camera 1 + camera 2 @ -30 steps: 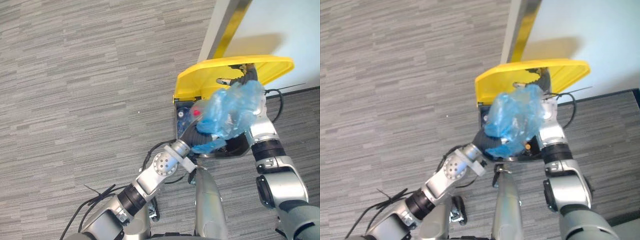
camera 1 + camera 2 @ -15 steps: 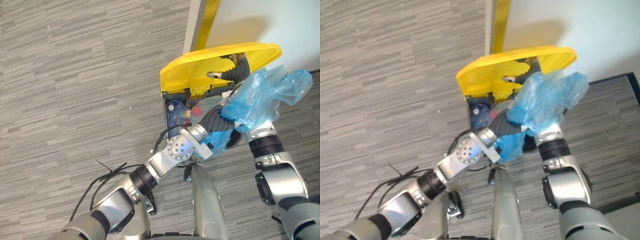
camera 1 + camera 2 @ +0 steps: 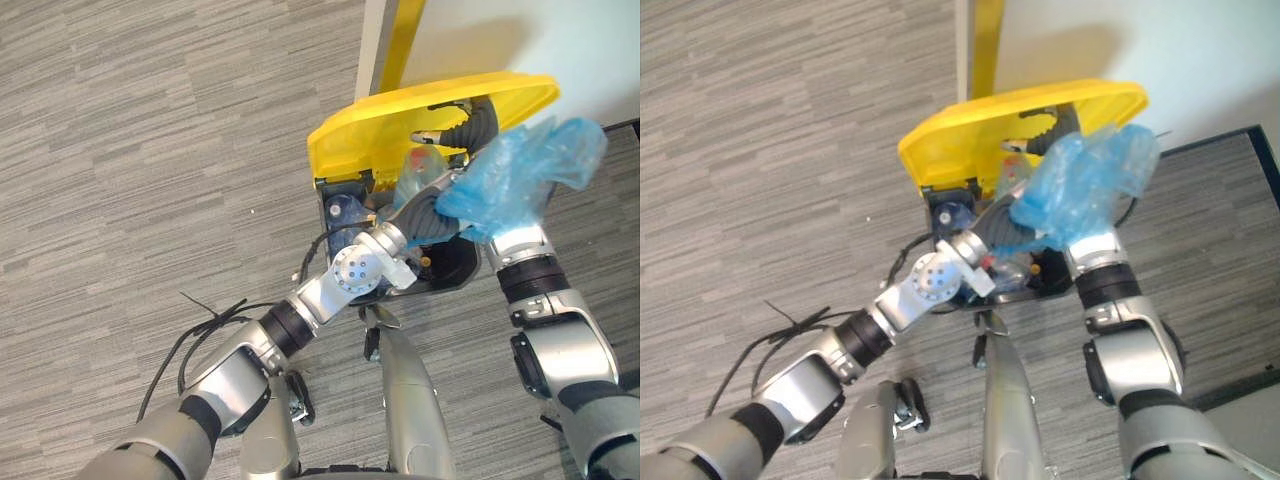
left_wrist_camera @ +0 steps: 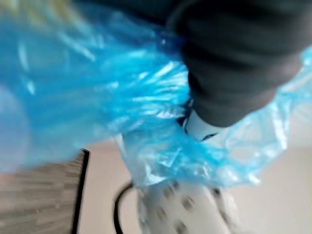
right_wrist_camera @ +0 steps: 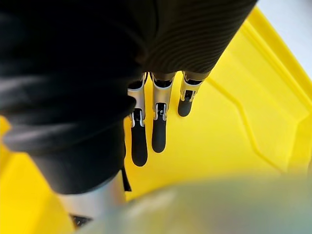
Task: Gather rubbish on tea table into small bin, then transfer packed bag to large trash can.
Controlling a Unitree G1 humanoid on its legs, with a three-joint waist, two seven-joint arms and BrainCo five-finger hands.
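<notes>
Grey carpet point(image 3: 150, 150) carries the large trash can point(image 3: 455, 268) at 1 o'clock, its yellow lid point(image 3: 390, 125) propped by straight fingers point(image 5: 159, 136) of the right hand point(image 3: 462, 128), while the blue bag point(image 3: 520, 170) bunches around the left hand point(image 3: 428, 215) above it, grasp closed.

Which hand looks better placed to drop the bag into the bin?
Left: the blue bag is at the left hand, by the open bin; the right hand props the yellow lid.

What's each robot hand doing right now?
Left robot hand: closed, gripping the blue bag.
Right robot hand: open, straight fingers against the yellow lid.
</notes>
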